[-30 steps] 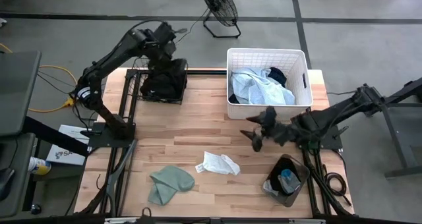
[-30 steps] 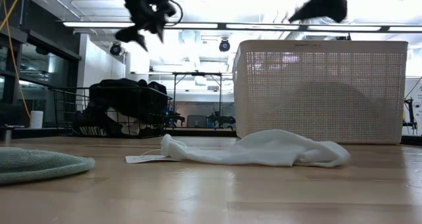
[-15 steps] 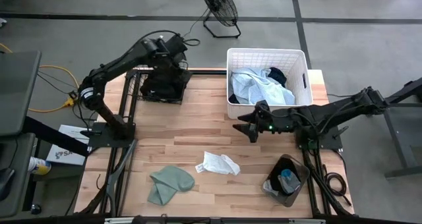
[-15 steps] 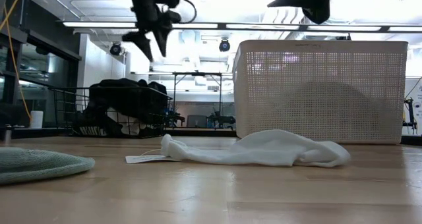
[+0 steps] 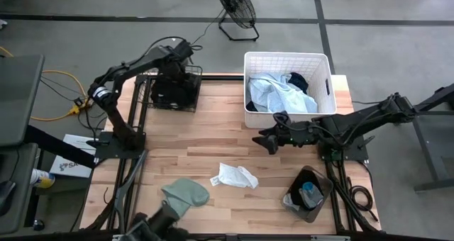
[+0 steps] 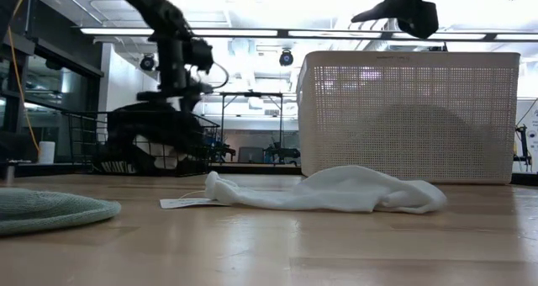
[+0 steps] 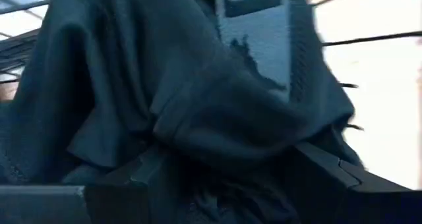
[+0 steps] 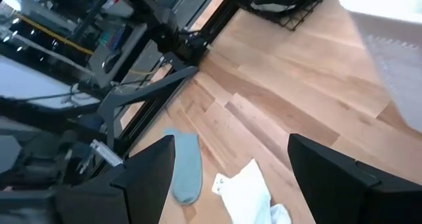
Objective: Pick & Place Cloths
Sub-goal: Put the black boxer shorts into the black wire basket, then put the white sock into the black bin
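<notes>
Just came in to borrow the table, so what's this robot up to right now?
It's sorting laundry. The left claw is down in the black wire basket at the table's back left, right against the dark cloths there; it's not clear whether it grips any. The right claw hangs open over the table in front of the white basket, which holds pale blue cloths. A white cloth and a green cloth lie on the table.
</notes>
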